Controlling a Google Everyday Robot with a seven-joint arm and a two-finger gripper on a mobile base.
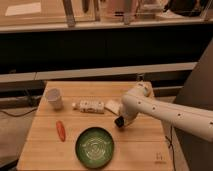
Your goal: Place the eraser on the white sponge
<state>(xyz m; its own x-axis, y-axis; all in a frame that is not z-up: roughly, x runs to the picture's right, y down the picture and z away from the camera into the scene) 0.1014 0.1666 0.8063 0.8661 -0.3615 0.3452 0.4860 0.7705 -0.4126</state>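
The eraser (120, 122) shows as a small dark block at the tip of the arm, over the middle of the table (145, 150) and a little toward its right edge. No other black block lies on the wood. It sits right at the claw (120, 120), but you cannot tell whether the claw is clamped on it or apart.

Treat the eraser as light, stiff and slightly grippy. It should neither slip nor break, and a hold across its short sides would let it land flat.

- **White cup** (54, 98): stands near the far-left corner.
- **Orange stick** (60, 130): lies toward the left edge.
- **White patterned bottle** (90, 105): lies on its side mid-table.
- **Green bowl** (94, 146): sits by the near edge.
- **White sponge** (114, 105): lies just right of the bottle, touching it or nearly so, and just beyond the claw toward the far edge.

The sponge looks soft and small, so the eraser may tip off it. The bottle beside it is the thing you could knock.
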